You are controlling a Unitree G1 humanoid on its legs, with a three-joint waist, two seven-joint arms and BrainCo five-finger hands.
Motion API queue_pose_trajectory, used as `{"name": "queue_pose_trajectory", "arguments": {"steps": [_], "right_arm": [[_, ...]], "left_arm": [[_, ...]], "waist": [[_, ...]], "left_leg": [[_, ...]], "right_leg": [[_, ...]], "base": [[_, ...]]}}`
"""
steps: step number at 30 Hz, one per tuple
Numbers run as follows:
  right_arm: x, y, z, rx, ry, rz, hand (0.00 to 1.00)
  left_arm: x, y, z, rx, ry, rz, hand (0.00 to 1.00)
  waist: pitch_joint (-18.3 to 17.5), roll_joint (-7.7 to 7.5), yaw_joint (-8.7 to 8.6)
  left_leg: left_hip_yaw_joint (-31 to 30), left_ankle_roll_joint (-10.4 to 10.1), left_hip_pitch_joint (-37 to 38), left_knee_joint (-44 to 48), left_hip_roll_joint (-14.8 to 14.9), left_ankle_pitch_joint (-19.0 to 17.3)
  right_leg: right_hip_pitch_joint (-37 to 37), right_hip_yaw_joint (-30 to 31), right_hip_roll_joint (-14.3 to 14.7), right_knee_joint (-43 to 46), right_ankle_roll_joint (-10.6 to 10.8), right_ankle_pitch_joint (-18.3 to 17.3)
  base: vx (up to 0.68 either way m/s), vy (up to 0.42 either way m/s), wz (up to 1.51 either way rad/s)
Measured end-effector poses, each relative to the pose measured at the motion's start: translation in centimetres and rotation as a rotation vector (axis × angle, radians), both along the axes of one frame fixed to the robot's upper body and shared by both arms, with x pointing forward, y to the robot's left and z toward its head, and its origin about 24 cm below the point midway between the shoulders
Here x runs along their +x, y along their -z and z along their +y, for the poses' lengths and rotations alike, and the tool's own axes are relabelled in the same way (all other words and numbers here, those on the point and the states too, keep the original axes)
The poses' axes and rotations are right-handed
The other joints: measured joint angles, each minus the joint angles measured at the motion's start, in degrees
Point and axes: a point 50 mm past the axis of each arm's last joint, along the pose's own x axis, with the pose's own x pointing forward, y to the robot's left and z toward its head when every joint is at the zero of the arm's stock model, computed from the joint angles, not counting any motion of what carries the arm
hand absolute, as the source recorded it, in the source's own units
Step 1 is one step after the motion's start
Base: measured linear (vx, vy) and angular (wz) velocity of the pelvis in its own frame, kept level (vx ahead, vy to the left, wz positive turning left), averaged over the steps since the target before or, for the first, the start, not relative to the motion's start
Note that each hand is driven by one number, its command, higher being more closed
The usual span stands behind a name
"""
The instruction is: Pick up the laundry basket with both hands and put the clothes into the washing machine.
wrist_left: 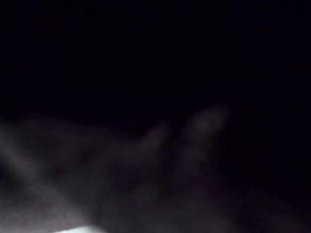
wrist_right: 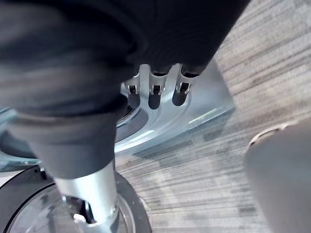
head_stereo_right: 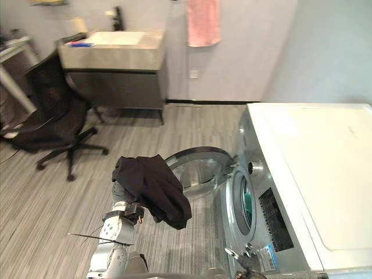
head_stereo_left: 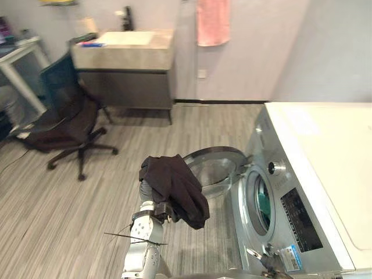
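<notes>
My left hand (head_stereo_left: pixel 150 196) is raised in front of me, left of the washing machine (head_stereo_left: pixel 302 192), with a black garment (head_stereo_left: pixel 174 187) draped over it and hanging down to the right. That cloth darkens the left wrist view. The machine's round door (head_stereo_left: pixel 216 167) stands swung open to the left, just right of the garment. Something teal shows inside the drum opening (head_stereo_left: pixel 261 204). My right hand (wrist_right: pixel 154 90) hovers by the machine's front panel, its fingers (wrist_right: pixel 181 92) relaxed and holding nothing.
A black office chair (head_stereo_left: pixel 70 131) stands on the striped floor at the left. A sink cabinet (head_stereo_left: pixel 125 64) sits against the back wall, with a pink towel (head_stereo_left: pixel 212 20) hanging to its right. A white table (head_stereo_left: pixel 17 58) stands at the far left.
</notes>
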Motion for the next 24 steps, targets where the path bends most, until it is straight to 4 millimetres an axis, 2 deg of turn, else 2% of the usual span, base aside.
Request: {"name": "queue_pose_trajectory", "arguments": {"steps": [1, 2, 3, 4, 5, 6, 7, 8, 9, 10, 11, 12, 13, 14, 15, 16, 17, 18, 19, 21, 23, 24], "right_arm": [[0.3, -0.1, 0.2, 0.0, -0.015, -0.01, 0.0], [0.9, -0.3, 0.8, 0.004, -0.049, -0.031, 0.0], [1.3, -0.6, 0.8, -0.004, -0.067, -0.056, 0.0], [1.5, -0.6, 1.0, -0.008, -0.079, -0.06, 0.0], [1.6, -0.6, 1.4, -0.011, -0.098, -0.058, 0.0], [1.5, -0.4, 2.2, 0.008, -0.106, -0.051, 0.0], [1.5, -0.3, 2.5, 0.014, -0.117, -0.046, 0.0], [1.7, -0.2, 3.0, 0.013, -0.155, -0.04, 0.0], [2.0, -0.2, 3.7, 0.016, -0.194, -0.035, 0.0], [2.1, -0.1, 3.9, 0.02, -0.21, -0.032, 0.0], [2.0, 0.0, 4.2, 0.031, -0.229, -0.024, 0.0], [2.1, 0.1, 3.9, 0.019, -0.242, -0.018, 0.0], [2.2, 0.2, 3.9, 0.013, -0.253, -0.012, 0.0], [2.3, 0.5, 4.0, 0.01, -0.269, 0.007, 0.0], [2.3, 0.6, 4.0, 0.007, -0.275, 0.017, 0.0], [2.5, 0.7, 3.8, 0.005, -0.27, 0.025, 0.0], [2.5, 0.7, 3.7, 0.001, -0.27, 0.028, 0.0], [2.6, 0.7, 3.4, -0.009, -0.271, 0.025, 0.0], [3.0, 0.6, 2.6, -0.036, -0.28, 0.024, 0.0], [3.8, 0.2, 1.3, -0.092, -0.307, 0.014, 0.0], [3.8, 0.3, 0.1, -0.123, -0.315, 0.045, 0.0], [3.6, 0.4, -0.2, -0.132, -0.324, 0.064, 0.0]], "left_arm": [[-0.3, 0.2, 0.0, -0.001, 0.006, 0.011, 1.0], [-0.9, 0.7, -0.1, -0.009, 0.003, 0.036, 1.0], [-1.4, 1.2, -0.1, -0.017, 0.003, 0.058, 1.0], [-1.6, 1.4, -0.1, -0.017, 0.011, 0.067, 1.0], [-1.8, 1.8, 0.2, -0.02, 0.005, 0.088, 1.0], [-1.7, 1.8, 0.1, -0.027, 0.009, 0.087, 1.0], [-1.8, 1.9, 0.1, -0.032, 0.01, 0.088, 1.0], [-1.9, 2.3, 0.0, -0.033, 0.024, 0.102, 1.0], [-2.2, 2.9, -0.1, -0.03, 0.039, 0.126, 1.0], [-2.3, 3.2, -0.1, -0.031, 0.045, 0.142, 1.0], [-2.5, 3.8, -0.3, -0.034, 0.065, 0.168, 1.0], [-2.5, 4.3, -0.9, -0.038, 0.094, 0.189, 1.0], [-2.5, 4.6, -1.1, -0.035, 0.109, 0.201, 1.0], [-2.7, 5.2, -1.2, -0.03, 0.131, 0.228, 1.0], [-2.8, 5.5, -1.2, -0.026, 0.139, 0.243, 1.0], [-3.0, 6.2, -1.2, -0.011, 0.161, 0.281, 1.0], [-2.9, 6.5, -1.3, 0.006, 0.179, 0.296, 1.0], [-2.8, 6.8, -1.3, 0.019, 0.19, 0.309, 1.0], [-2.7, 7.3, -1.5, 0.03, 0.211, 0.332, 1.0], [-2.1, 7.7, -1.8, 0.039, 0.227, 0.352, 1.0], [-1.6, 7.9, -1.3, 0.049, 0.204, 0.365, 1.0], [-1.1, 7.9, -0.3, 0.047, 0.144, 0.366, 1.0]], "waist": [[-0.2, 0.29, 0.62], [-0.8, 1.85, 1.07], [-0.9, 3.46, 0.88], [-1.1, 3.9, 0.45], [-1.5, 3.13, -0.08], [-1.2, 1.28, 0.35], [-1.2, 0.41, 0.68], [-1.2, -0.05, 0.69], [-1.0, -0.26, 0.89], [-0.9, -0.32, 1.07], [-0.9, -0.34, 1.51], [-0.7, 0.85, 1.18], [-0.7, 1.04, 1.29], [-0.8, 0.92, 1.78], [-0.8, 0.82, 1.83], [-1.0, 0.53, 1.56], [-1.1, 0.14, 1.42], [-1.3, 0.07, 1.29], [-1.4, 0.85, 0.56], [-0.7, 1.91, 0.2], [-0.2, 2.22, 0.07], [0.6, 1.67, -0.05]], "left_leg": [[-4.5, -0.7, 1.2, -7.3, -2.3, -0.2], [-13.4, -2.2, 3.2, -18.1, -5.1, 1.5], [-16.6, -5.0, 3.9, -23.0, -4.7, 7.5], [-17.0, -9.6, 4.4, -21.3, -4.2, 4.3], [-15.6, -9.2, 4.8, -19.9, -5.0, -0.1], [-10.9, -7.9, 4.5, -17.9, -5.6, -1.8], [-8.5, -7.3, 4.5, -17.2, -5.7, -2.3], [-4.0, -6.0, 4.9, -16.5, -5.2, -3.3], [0.9, -5.0, 6.3, -16.8, -4.7, -3.9], [3.1, -4.7, 7.1, -17.0, -4.7, -4.1], [7.0, -4.4, 8.8, -17.8, -4.6, -4.5], [10.2, -4.0, 9.4, -18.4, -3.6, -5.1], [11.6, -4.0, 9.7, -18.8, -3.4, -5.2], [15.1, -4.2, 10.8, -20.0, -2.7, -5.3], [16.3, -4.3, 11.5, -20.9, -2.6, -5.4], [18.6, -5.6, 12.5, -23.5, -2.7, -4.3], [19.5, -5.9, 12.8, -25.2, -2.9, -3.1], [19.7, -6.2, 12.9, -26.4, -3.0, -2.4], [20.0, -6.6, 12.9, -29.4, -3.2, -0.3], [19.6, -6.9, 13.2, -32.5, -3.7, 2.7], [19.2, -6.8, 13.3, -31.2, -2.7, 2.9], [18.7, -6.7, 12.6, -26.7, -1.3, 2.9]], "right_leg": [[-0.9, 2.6, -0.1, 0.3, 0.1, 0.0], [-2.6, 5.9, 0.2, 1.7, 2.4, -0.3], [-3.9, 9.0, 1.4, 3.1, 5.4, -1.7], [-4.8, 11.0, 1.6, 4.0, 7.0, -2.7], [-7.1, 14.3, 0.8, 5.6, 8.4, -3.5], [-9.4, 17.4, -0.4, 7.0, 9.6, -2.8], [-10.2, 17.9, -1.2, 7.0, 10.3, -2.0], [-11.5, 15.9, -2.4, 6.6, 10.3, -0.1], [-13.0, 8.8, -5.1, 7.2, 9.5, 0.6], [-13.3, 4.0, -6.7, 7.7, 9.4, 0.6], [-13.3, -6.4, -9.9, 8.3, 8.4, 0.6], [-13.4, -14.9, -13.0, 9.0, 7.2, 0.0], [-13.6, -19.4, -14.8, 9.9, 6.3, -0.6], [-13.4, -26.5, -18.0, 11.3, 4.9, -1.3], [-13.4, -29.4, -19.2, 11.5, 5.0, -1.3], [-13.6, -34.1, -21.0, 11.0, 5.8, 0.9], [-14.2, -33.8, -20.4, 9.3, 6.9, 5.0], [-14.8, -33.5, -19.7, 8.9, 7.4, 5.3], [-16.1, -33.2, -18.7, 8.5, 7.2, 5.2], [-18.6, -32.8, -18.5, 10.3, 6.5, 4.6], [-19.0, -32.4, -18.0, 11.9, 6.0, 3.2], [-18.4, -31.6, -17.4, 12.5, 6.0, 2.4]], "base": [[0.3, 0.414, -2.3], [0.29, 0.463, -2.37], [0.26, 0.487, -2.25], [0.2, 0.478, -1.89], [0.11, 0.44, -1.72], [0.07, 0.404, -1.65], [-0.02, 0.367, -1.7], [-0.08, 0.325, -1.73], [-0.08, 0.297, -1.74], [-0.09, 0.23, -1.75], [-0.1, 0.136, -1.49], [-0.16, 0.108, -1.39], [-0.17, 0.05, -1.32], [-0.15, 0.003, -1.15], [-0.07, -0.061, -1.4], [0.01, -0.134, -0.98], [0.07, -0.138, -0.75], [0.11, -0.158, -0.33], [0.15, -0.142, -0.18], [0.23, -0.186, -0.18], [0.19, -0.189, -0.2], [0.17, -0.192, -0.24]]}}
